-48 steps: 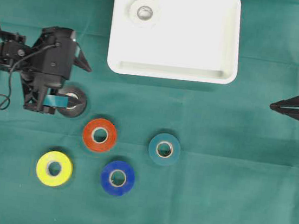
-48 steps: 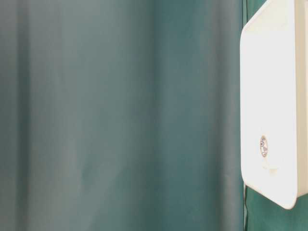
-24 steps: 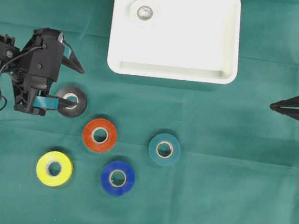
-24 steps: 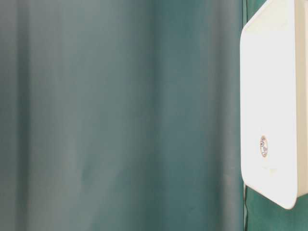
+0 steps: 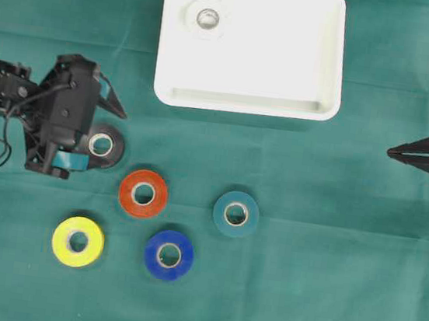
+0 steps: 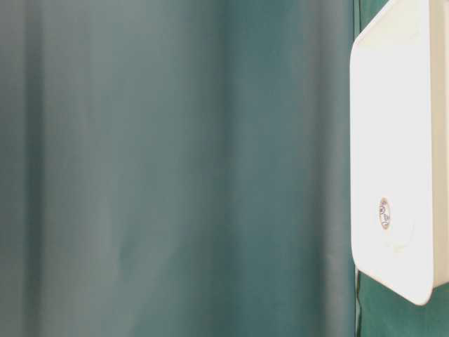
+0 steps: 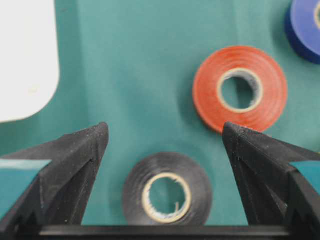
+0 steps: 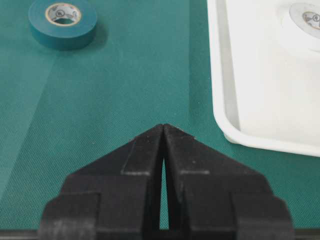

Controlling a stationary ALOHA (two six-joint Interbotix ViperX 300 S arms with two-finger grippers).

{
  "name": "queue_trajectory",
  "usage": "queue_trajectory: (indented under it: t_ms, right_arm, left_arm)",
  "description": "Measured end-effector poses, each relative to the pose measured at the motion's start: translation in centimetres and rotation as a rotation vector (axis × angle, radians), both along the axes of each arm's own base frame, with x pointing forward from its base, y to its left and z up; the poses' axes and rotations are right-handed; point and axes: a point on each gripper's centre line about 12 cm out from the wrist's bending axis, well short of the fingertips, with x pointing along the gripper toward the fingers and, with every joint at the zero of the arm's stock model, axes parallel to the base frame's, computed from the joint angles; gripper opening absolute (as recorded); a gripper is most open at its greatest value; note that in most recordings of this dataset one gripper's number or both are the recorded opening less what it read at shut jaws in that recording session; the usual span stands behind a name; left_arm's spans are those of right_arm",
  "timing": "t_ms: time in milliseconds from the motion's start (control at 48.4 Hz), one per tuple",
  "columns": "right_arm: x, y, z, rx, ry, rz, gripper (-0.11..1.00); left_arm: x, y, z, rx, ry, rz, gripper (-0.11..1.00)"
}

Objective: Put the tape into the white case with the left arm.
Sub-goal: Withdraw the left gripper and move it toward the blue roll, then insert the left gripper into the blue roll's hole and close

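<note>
Your left tool (image 7: 165,145) hangs spread wide astride the black tape (image 7: 167,189), flat on the tabletop (image 5: 299,296), ready to clamp it for the white case (image 5: 252,46).

green cloth (image 5: 324,284) | covers table | lies flat | faint creases in table-level view

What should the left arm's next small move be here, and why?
Probably lower the left gripper straight down around the black tape roll. The wrist view shows its jaws wide open with the roll lying flat on the green cloth between them, not yet gripped. The white case already holds a white roll, so black looks like the next pick.
</note>
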Motion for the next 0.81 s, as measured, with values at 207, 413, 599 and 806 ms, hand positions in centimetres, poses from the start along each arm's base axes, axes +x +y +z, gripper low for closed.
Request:
queue_trajectory:
  t_ms: [207, 413, 599, 806]
  right_arm:
    - [0.0, 0.0, 0.0, 0.000, -0.002, 0.000, -0.09]
    - [0.0, 0.0, 0.0, 0.000, 0.000, 0.000, -0.09]
    - [0.0, 0.0, 0.0, 0.001, 0.000, -0.001, -0.09]
    - [0.0, 0.0, 0.0, 0.000, 0.000, 0.000, -0.09]
  left_arm:
    - [1.9, -1.7, -0.4, 0.004, 0.021, -0.053, 0.96]
    - [4.1, -3.5, -0.9, 0.006, 0.044, -0.100, 0.96]
    - [6.0, -5.6, -1.3, 0.009, 0.053, -0.150, 0.96]
    - [7.8, -7.5, -2.1, 0.012, 0.067, -0.187, 0.96]
